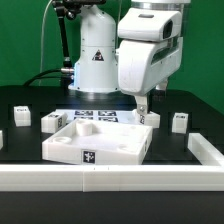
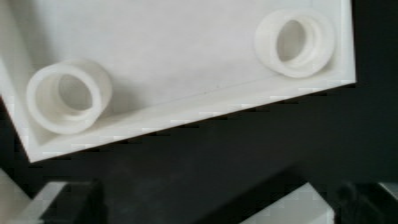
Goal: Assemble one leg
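Gripper (image 1: 143,107) hangs beside the panel (image 1: 95,145), fingers wide apart, holding nothing; its sockets (image 2: 71,95) empty; leg (image 1: 50,122) beside the panel

The arm (image 1: 150,55) is glossy white, built of rounded shells. Its base column (image 1: 97,40) bears a triangular warning sticker (image 1: 97,56); black cables (image 1: 60,20) hang beside that column. The tool (image 1: 143,112) has dark fingers (image 2: 50,200).

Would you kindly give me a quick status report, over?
Tool open, empty, beside panel. Leg loose on table, not fitted. Nothing seen blocking.
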